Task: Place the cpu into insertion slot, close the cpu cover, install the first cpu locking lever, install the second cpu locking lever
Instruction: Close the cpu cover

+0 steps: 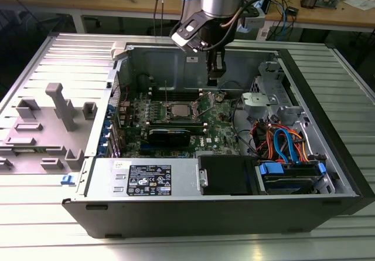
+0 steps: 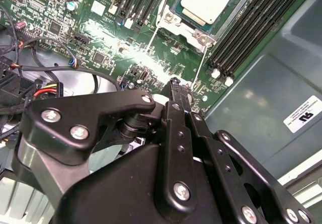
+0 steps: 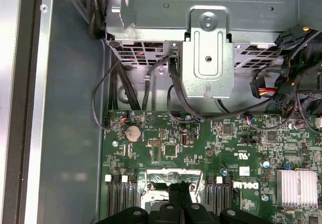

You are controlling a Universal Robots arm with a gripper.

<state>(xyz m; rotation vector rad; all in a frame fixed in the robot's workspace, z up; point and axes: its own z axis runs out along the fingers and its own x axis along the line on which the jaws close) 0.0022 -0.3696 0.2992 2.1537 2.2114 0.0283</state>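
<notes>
The cpu (image 2: 207,0), a flat chip with a dull silver top, lies inside the insertion slot (image 1: 179,110) on the green board of the opened computer case. The silver cpu cover (image 2: 173,22) stands open beside the chip. Two thin metal levers (image 2: 200,65) run out from the socket's corners; I cannot tell whether they are latched. My black gripper (image 2: 174,83) hangs above the board a short way from the socket, toward the exterior view's right (image 1: 215,80). It is shut with nothing between its fingertips. In the first wrist view the gripper (image 3: 179,186) covers part of the socket's rim (image 3: 163,175).
Long black memory slots (image 2: 251,27) flank the socket. A metal drive cage (image 3: 209,58) and black cable bundles (image 3: 282,90) stand beyond the board. A finned heatsink (image 3: 297,186), the case wall (image 1: 170,64) and grey plastic parts (image 1: 61,105) outside the case are nearby.
</notes>
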